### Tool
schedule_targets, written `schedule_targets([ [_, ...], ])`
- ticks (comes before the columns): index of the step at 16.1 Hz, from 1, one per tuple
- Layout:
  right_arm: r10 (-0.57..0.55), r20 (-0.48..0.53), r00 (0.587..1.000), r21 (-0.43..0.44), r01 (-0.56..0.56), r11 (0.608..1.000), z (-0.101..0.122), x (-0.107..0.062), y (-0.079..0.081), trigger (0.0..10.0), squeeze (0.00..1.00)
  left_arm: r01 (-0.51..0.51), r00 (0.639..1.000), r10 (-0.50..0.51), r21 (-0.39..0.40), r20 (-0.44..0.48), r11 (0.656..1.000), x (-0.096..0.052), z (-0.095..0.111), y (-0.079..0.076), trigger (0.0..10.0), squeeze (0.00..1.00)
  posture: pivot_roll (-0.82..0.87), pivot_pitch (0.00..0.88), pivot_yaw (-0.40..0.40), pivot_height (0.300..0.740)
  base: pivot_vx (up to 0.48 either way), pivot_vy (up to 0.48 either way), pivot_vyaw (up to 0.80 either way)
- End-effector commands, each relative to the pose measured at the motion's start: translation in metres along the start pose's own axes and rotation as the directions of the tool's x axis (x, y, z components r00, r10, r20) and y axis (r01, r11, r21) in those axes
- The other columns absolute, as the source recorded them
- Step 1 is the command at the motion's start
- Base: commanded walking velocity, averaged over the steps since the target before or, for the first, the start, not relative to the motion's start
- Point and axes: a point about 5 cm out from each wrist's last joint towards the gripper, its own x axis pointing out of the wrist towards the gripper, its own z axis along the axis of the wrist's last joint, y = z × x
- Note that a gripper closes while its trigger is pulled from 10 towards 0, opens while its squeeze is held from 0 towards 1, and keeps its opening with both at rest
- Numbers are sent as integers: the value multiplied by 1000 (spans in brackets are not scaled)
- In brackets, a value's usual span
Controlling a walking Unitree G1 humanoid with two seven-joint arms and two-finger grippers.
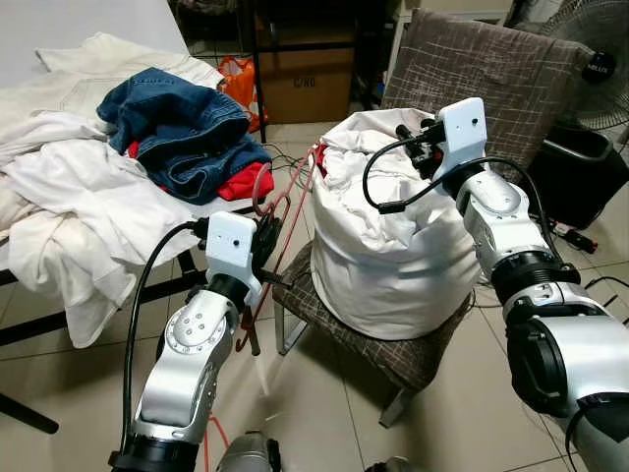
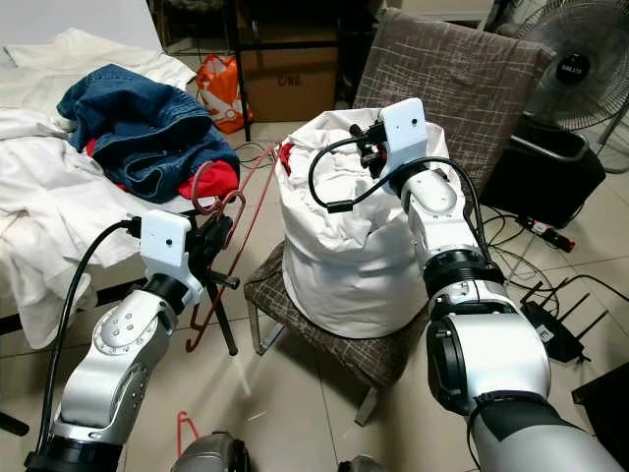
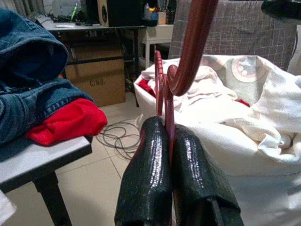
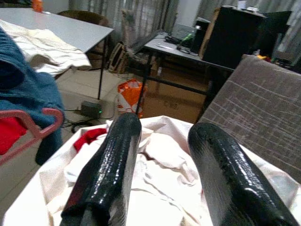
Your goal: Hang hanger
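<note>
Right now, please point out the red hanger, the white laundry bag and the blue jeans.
red hanger (image 3: pixel 192 42), left wrist view, on its curved hook.
white laundry bag (image 1: pixel 393 256), left eye view, on its front side.
blue jeans (image 1: pixel 182 123), left eye view, on the folded denim.

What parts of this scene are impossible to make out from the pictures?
- Red hanger: in the left wrist view the left claw, shut on it, covers the lower part; its top leaves the frame.
- White laundry bag: the right claw and arm block part of its opening in the eye views.
- Cardboard box print: too small to read.
</note>
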Motion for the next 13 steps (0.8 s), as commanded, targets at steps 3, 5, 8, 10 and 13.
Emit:
schedule_targets([
  [3,0,14,1000,-5,0,1000,10,3,-7,10000,1000,-3,1000,2,12,16,1000,2,2,2,10000,0,162,0,-20,716,0,0,0],
  [5,-38,-12,999,31,38,999,6,2,-11,10000,1000,1,1000,-1,11,16,1000,2,2,0,10000,0,163,0,-15,716,0,0,0],
  [8,-28,-24,999,48,29,998,8,4,-10,10000,1000,-8,1000,8,15,8,1000,-2,1,3,10000,0,177,0,-18,716,0,0,0],
  [10,3,-11,1000,38,-2,999,9,6,-3,10000,1000,-15,1000,15,14,8,1000,-2,1,4,10000,0,176,0,-21,716,0,0,0],
  [13,19,-28,999,15,-19,1000,4,6,2,10000,1000,-17,1000,17,7,7,1000,-1,1,3,10000,0,167,0,-20,716,0,0,0],
])
